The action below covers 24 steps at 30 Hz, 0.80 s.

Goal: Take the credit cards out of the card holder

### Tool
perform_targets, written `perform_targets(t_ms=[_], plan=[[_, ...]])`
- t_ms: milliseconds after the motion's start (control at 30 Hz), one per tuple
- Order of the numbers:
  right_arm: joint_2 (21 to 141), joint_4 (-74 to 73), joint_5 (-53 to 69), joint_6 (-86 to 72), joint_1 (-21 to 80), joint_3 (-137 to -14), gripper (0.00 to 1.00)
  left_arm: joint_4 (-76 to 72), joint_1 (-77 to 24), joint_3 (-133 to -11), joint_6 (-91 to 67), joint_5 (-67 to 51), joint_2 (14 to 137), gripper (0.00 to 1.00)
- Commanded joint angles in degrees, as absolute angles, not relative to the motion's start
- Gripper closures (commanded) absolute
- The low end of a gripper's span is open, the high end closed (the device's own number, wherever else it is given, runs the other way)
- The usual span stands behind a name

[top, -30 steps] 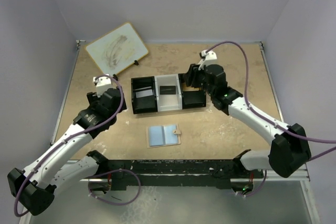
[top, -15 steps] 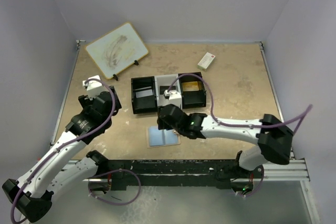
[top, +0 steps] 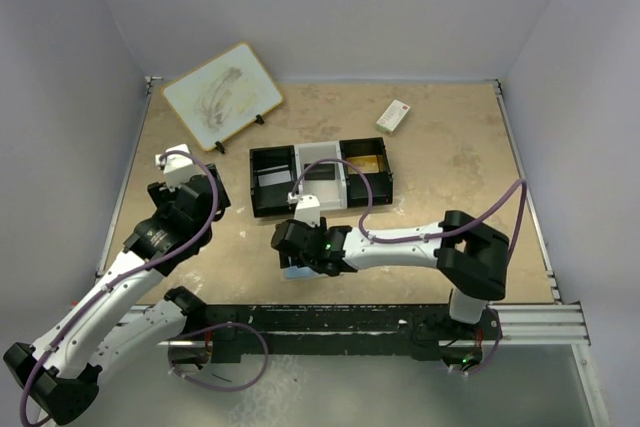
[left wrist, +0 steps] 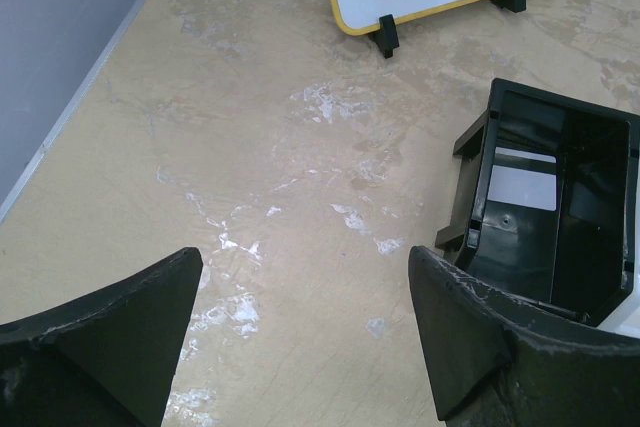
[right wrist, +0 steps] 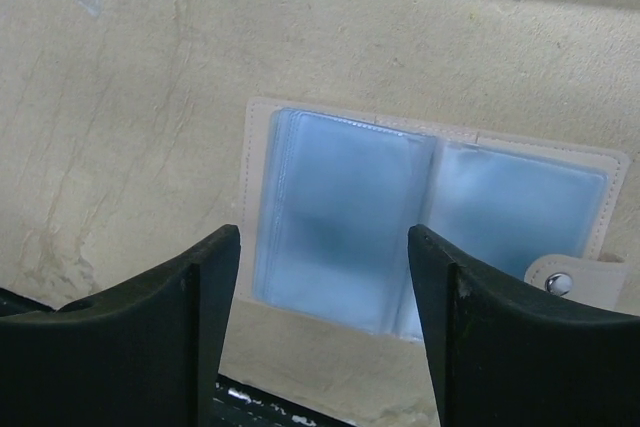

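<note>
The card holder (right wrist: 400,217) lies open and flat on the table, tan rim around pale blue clear sleeves, its snap tab (right wrist: 575,282) at the right. No card shows in the sleeves. My right gripper (right wrist: 322,267) is open and empty, low over the holder's left page, one finger on each side. In the top view the right gripper (top: 300,255) covers most of the holder (top: 292,272). My left gripper (left wrist: 305,277) is open and empty above bare table, left of the tray; it also shows in the top view (top: 212,190).
The black-and-white three-compartment tray (top: 349,199) stands behind the holder, with a pale card (top: 272,175), a dark card (top: 320,172) and a gold card (top: 366,162). A white box with a red mark (top: 393,115) lies far right, a whiteboard (top: 222,97) far left. The table's near edge (right wrist: 260,402) is just below the holder.
My right arm has swung from the tray's right compartment down and left to the card holder. My left arm has drawn back a little to the left.
</note>
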<state>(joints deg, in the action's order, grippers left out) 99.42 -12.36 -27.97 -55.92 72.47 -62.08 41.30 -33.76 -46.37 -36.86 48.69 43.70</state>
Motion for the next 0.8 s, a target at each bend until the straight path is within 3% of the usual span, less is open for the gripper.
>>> perform_targets(t_ms=[0, 233, 467, 633, 767], plan=[[101.76, -14.03, -29.63, -56.66, 72.42, -65.39, 0.29, 40.34, -33.39, -47.1, -37.09, 49.6, 43.73, 0.18], [107.63, -17.54, -30.23, -58.06, 72.42, -68.03, 0.31, 40.21, -33.4, -47.02, -37.0, 49.33, 43.85, 0.18], [104.87, -12.62, -27.49, -57.61, 72.29, -63.82, 0.54, 40.17, -33.44, -46.96, -36.91, 49.06, 44.05, 0.18], [100.61, -2.0, -20.92, -55.25, 70.15, -57.24, 0.53, 40.08, -33.4, -46.88, -36.85, 48.61, 44.2, 0.18], [99.18, 2.58, -16.91, -56.45, 68.02, -53.07, 0.66, 39.99, -33.42, -46.85, -36.8, 48.14, 44.21, 0.18]])
